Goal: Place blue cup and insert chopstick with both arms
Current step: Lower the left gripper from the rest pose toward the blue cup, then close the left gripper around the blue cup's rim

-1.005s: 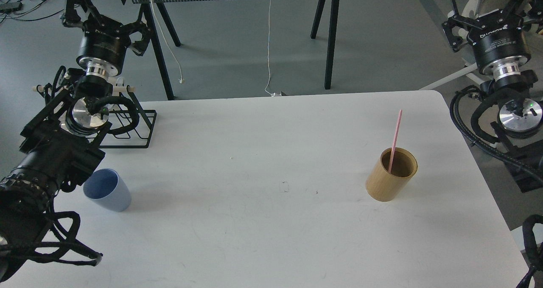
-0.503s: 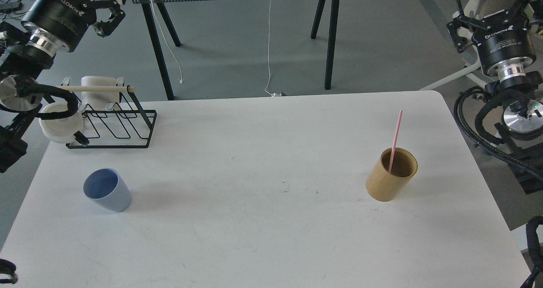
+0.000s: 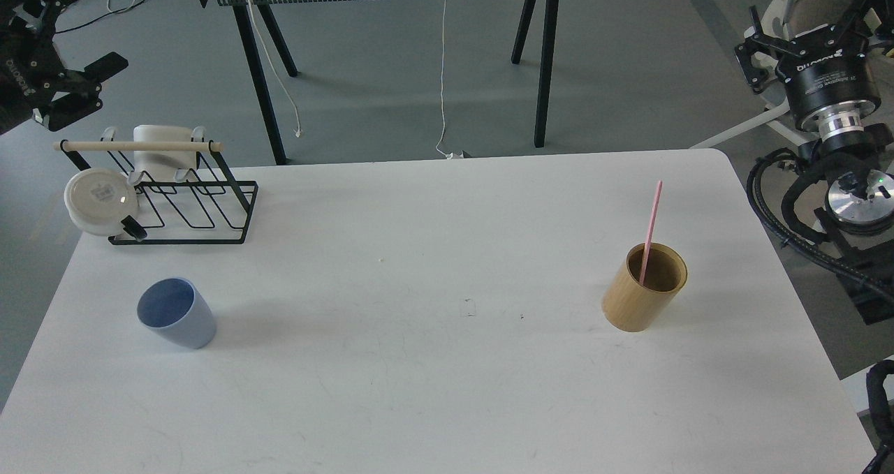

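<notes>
At the far left edge, the left gripper [image 3: 66, 86] has pulled up and away from the table [image 3: 447, 390] over the last second, uncovering the rack [image 3: 178, 212] and leaving the cup [image 3: 176, 313] standing alone, upright, at the table's near left. Its jaws look spread wide, holding nothing. The right gripper [image 3: 803, 31] hangs off the table's right; its jaws are open. The chopstick [image 3: 651, 230] leans in the tan holder [image 3: 644, 287], so the cup seems placed, the transfer unstarted.
</notes>
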